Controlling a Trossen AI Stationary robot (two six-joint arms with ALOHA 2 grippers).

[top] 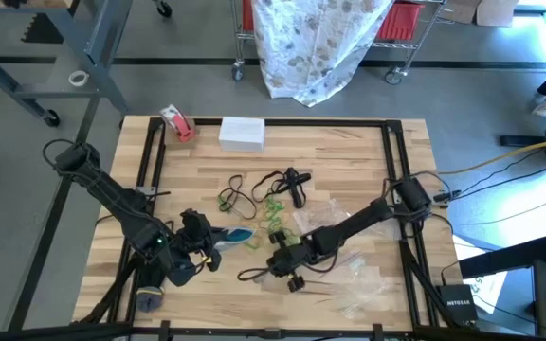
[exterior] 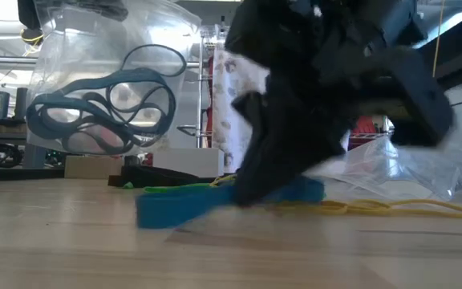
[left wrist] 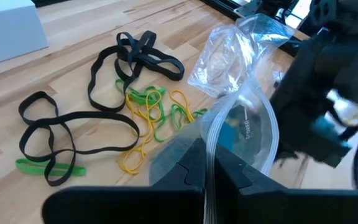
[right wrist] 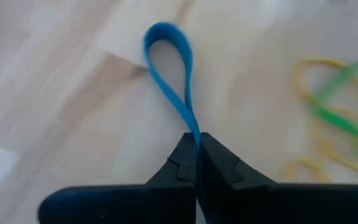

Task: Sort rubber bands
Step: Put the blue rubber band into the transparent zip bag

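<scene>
Blue rubber band [right wrist: 169, 74] pinched in right claw [right wrist: 197, 146]; tail hidden.

Worktop [top: 349, 152]: rubber bands [top: 259, 194] are scattered at its middle. A tape roll [top: 176, 123] and a box [top: 242, 133] are placed at the far edge, the roll left of the box. Loose bags [top: 363, 279] are spread along the near right. A bag [left wrist: 244, 124] is pinched in the left claw [left wrist: 209, 169] at the near left. A single band [right wrist: 173, 74] is clamped in the right claw [right wrist: 197, 152] near the middle, right of that bag.
</scene>
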